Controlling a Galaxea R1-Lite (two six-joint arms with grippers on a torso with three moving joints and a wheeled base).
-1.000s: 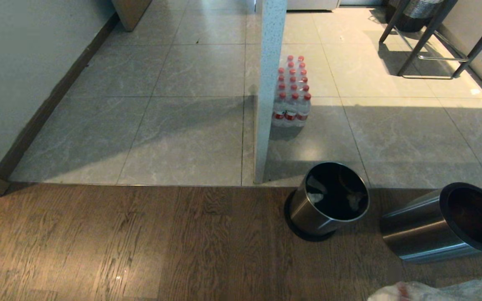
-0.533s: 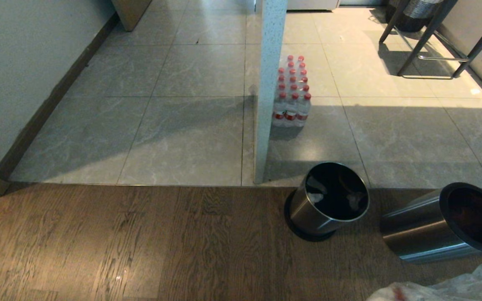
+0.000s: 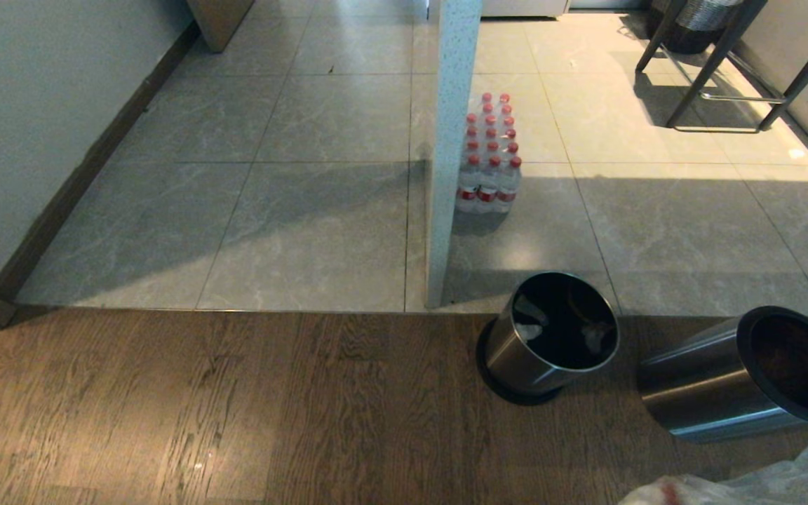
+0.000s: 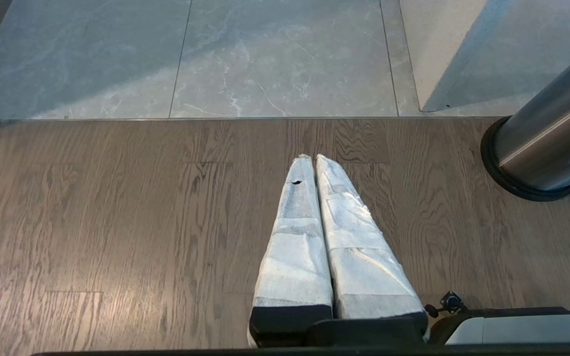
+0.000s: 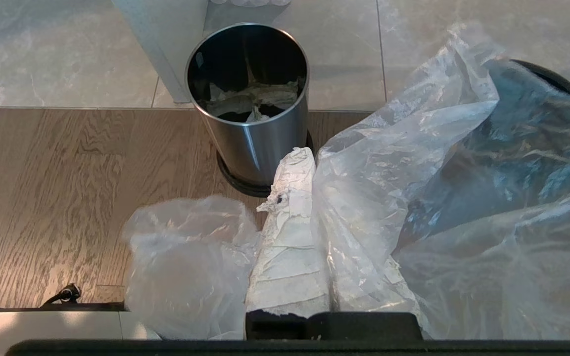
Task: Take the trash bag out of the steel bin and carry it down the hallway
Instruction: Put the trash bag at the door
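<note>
Two steel bins sit ahead of the right claw point(image 5: 309, 163), which is clenched on the clear trash bag point(image 5: 413, 188): both upright point(image 3: 550, 337). Left claw point(image 4: 314, 163) is closed, empty. Keep the bag lifted clear of the wood floor point(image 3: 236, 407) before heading onto the hallway tiles point(image 3: 320, 231) beyond.

No text, number, brand or sign can be read anywhere in these views. The pack of water bottles point(image 3: 489, 156) standing on the tiles beside the white pillar point(image 3: 450, 140) carries red bands on its labels, but any lettering on them is too small to make out
</note>
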